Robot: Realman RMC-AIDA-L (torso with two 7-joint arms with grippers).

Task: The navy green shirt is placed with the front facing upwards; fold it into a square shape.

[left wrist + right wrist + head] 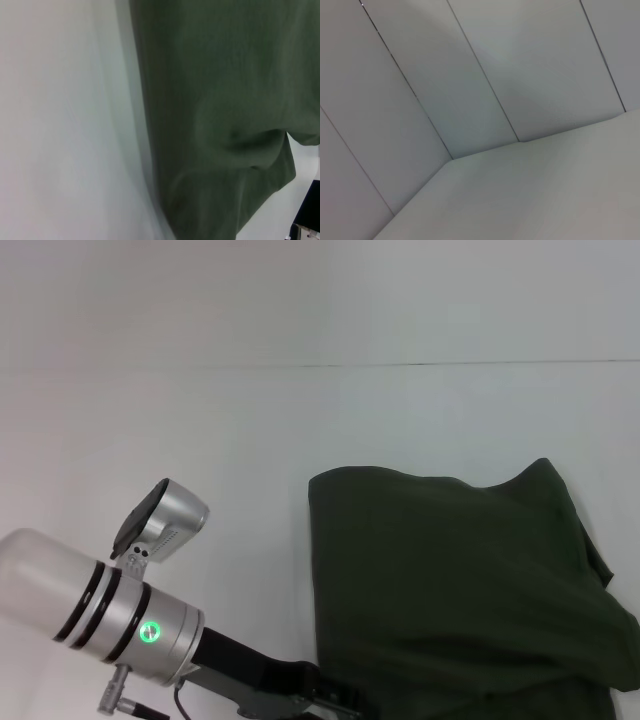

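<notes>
Olive-green cotton shirt (450, 590) lying folded on white counter (200, 420), plain matte back facing up, soft wrinkles, rough rectangle with raised corner at far right. Left arm (110, 610) reaching in at near left, gripper just beside shirt's near-left edge; fingers' state: cannot tell.

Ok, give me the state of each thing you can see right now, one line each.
navy green shirt: folded over on the table, plain green side up, no lettering showing, edges uneven.
left arm: low beside the shirt's near left corner; its claw cannot be made out.
right claw: out of sight.
table: white, bare where it shows.
</notes>
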